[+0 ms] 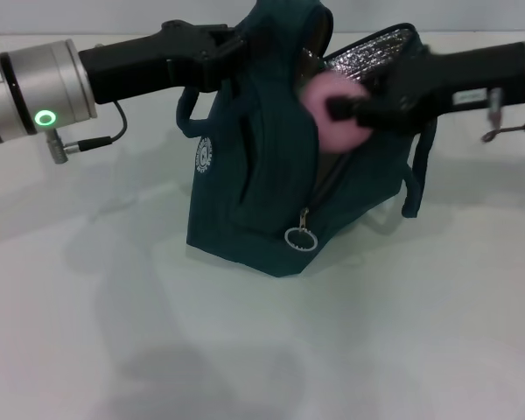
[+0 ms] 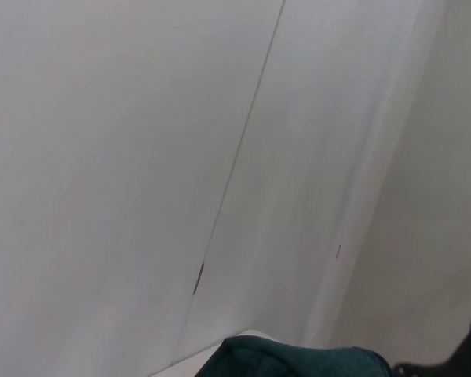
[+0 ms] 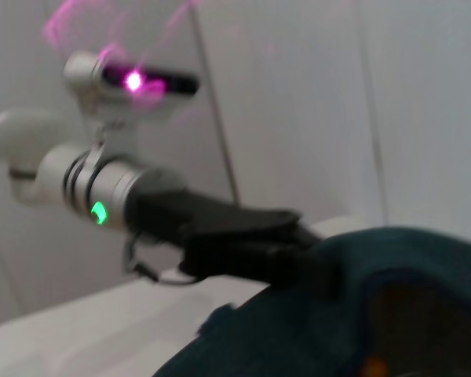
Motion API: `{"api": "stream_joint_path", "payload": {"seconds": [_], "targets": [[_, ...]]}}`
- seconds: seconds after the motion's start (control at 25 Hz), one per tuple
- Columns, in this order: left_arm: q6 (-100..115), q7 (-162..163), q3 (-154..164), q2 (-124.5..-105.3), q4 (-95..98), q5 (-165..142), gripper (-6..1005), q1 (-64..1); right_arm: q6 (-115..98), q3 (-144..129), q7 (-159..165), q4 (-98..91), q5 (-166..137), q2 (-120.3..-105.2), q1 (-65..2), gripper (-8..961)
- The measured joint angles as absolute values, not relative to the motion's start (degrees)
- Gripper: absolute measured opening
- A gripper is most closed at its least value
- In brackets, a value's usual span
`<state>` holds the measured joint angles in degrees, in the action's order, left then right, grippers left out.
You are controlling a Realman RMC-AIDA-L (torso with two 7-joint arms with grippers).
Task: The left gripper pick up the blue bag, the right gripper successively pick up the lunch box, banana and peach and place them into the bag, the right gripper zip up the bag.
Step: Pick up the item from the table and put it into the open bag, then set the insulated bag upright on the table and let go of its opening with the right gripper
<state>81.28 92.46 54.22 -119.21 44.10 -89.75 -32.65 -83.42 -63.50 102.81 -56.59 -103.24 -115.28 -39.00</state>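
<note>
The round pink peach (image 1: 328, 109) looks firm but easily bruised and a little slick, so I judge it needs a light hold across its widest part. The black right gripper with the white label (image 1: 348, 110) has its fingers closed around it at the mouth of the dark teal-blue fabric bag (image 1: 254, 201), which stands on the white tabletop (image 1: 262, 350) just above the head view's centre. The bag is soft and floppy, its silver foil lining showing at 1 o'clock. The black left gripper on the silver wrist (image 1: 232, 48) pinches the bag's top fabric at 11 o'clock, holding it up. The ring-pull zipper (image 1: 299, 236) hangs low, undone.
</note>
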Motion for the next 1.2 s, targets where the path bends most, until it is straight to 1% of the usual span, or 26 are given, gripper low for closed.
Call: {"api": "stream_joint_path", "payload": {"seconds": [0.32,0.56,0.76,1.08,1.2], "targets": [[79.9,92.2,54.5,-119.18,43.4,-90.2,42,-32.9,-82.2,-66.9,102.7,-57.1,-103.6,-115.4,-40.2,213],[79.8,91.9,54.3,-119.23,43.4,-90.2,42,-32.7,-82.0,-66.7,102.8,-57.9,-104.0,-115.31,-39.4,415],[79.3,91.4,54.3,-119.26,43.1,-90.3,42,-32.6,-81.9,-66.1,101.3,-62.9,-102.3,-115.52,-35.0,656],[79.1,91.0,54.2,-119.04,42.3,-90.3,42,-32.8,-85.4,-66.6,100.5,-72.9,-102.1,-115.35,-23.0,734],[79.1,91.0,54.2,-118.92,42.3,-90.3,42,-32.7,-86.1,-66.6,99.9,-73.3,-102.5,-115.29,-20.4,732]]}}
